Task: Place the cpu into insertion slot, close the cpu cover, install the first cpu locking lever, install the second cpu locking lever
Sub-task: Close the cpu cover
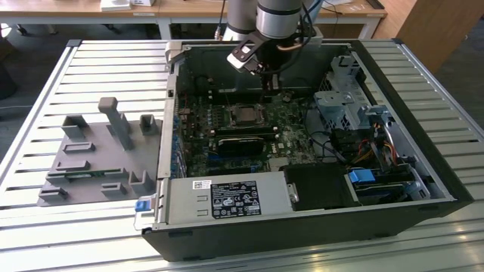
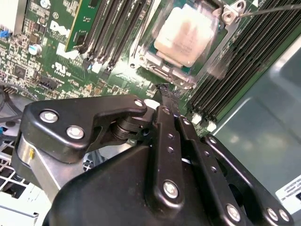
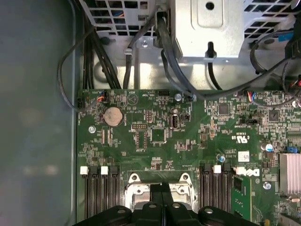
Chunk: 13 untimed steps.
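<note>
**Exterior view:** My black gripper (image 1: 270, 85) hangs inside the open black computer case (image 1: 438, 170), which lies on a white slatted table (image 1: 113, 62). It is over the green circuit board (image 1: 291, 136), near the small flat grey-silver cpu (image 1: 246, 115). A grey moulded fixture plate (image 1: 98, 164) sits well apart from the case on the exterior view's left, something neither wrist camera takes in.

**Second wrist view:** Seen close, the cpu (image 2: 186, 33) rests in the square insertion slot (image 2: 141, 60). The thin silvery cpu cover (image 2: 164, 74) lies flat round the chip's pale top. A thin wire lever (image 2: 273, 8) runs off beside the slot. My fingers (image 2: 165, 101) are pressed together with nothing between them. Their tip is just beside the slot's edge, and I cannot tell whether it touches the board.

**First wrist view:** My closed fingertips (image 3: 161, 190) cover the slot's middle, leaving its silvery rim (image 3: 134, 187) on either side. Beyond are a round coin battery (image 3: 113, 115), long black memory slots (image 3: 101, 193) and black cables (image 3: 174, 61).
</note>
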Available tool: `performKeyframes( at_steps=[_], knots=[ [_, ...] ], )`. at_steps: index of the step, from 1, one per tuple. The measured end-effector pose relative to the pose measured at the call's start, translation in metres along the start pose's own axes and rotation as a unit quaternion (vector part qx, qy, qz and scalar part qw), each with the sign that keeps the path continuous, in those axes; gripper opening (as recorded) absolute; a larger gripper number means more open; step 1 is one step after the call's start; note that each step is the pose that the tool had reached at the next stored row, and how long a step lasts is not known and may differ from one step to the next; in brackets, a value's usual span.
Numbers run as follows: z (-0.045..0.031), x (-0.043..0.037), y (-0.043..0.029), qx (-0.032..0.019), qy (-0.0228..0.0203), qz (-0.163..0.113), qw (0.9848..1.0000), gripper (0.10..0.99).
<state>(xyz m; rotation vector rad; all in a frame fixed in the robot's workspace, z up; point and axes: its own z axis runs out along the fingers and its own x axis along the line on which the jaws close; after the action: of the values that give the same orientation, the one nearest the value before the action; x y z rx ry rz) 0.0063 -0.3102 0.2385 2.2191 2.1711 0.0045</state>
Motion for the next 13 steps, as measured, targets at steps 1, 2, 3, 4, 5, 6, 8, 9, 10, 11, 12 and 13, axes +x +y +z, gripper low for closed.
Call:
performKeyframes(
  at_steps=[1,2,3,4,5,6,8,9,10,11,12,13],
  knots=[
    [0.0001,0.0000,-0.0009,0.0000,0.0000,0.000,1.0000,0.106],
    [0.0002,0.0001,-0.0018,0.0000,-0.0001,0.000,1.0000,0.106],
    [0.0004,0.0001,-0.0027,0.0000,-0.0001,0.000,1.0000,0.106],
    [0.0007,0.0001,-0.0034,0.0000,0.0000,0.000,1.0000,0.106],
    [0.0010,0.0001,-0.0040,0.0000,0.0000,0.000,1.0000,0.106],
    [0.0013,0.0000,-0.0046,0.0000,0.0000,0.000,1.0000,0.106],
    [0.0018,0.0000,-0.0054,0.0000,0.0000,0.000,1.0000,0.106],
    [0.0020,0.0000,-0.0057,0.0000,0.0000,0.000,1.0000,0.106],
    [0.0021,0.0000,-0.0060,0.0000,-0.0001,0.000,1.0000,0.106],
    [0.0022,0.0000,-0.0066,0.0000,-0.0001,0.000,1.0000,0.106],
    [0.0022,0.0000,-0.0072,0.0000,-0.0001,0.000,1.0000,0.106],
    [0.0023,0.0000,-0.0081,0.0000,0.0000,0.000,1.0000,0.106]
  ],
)
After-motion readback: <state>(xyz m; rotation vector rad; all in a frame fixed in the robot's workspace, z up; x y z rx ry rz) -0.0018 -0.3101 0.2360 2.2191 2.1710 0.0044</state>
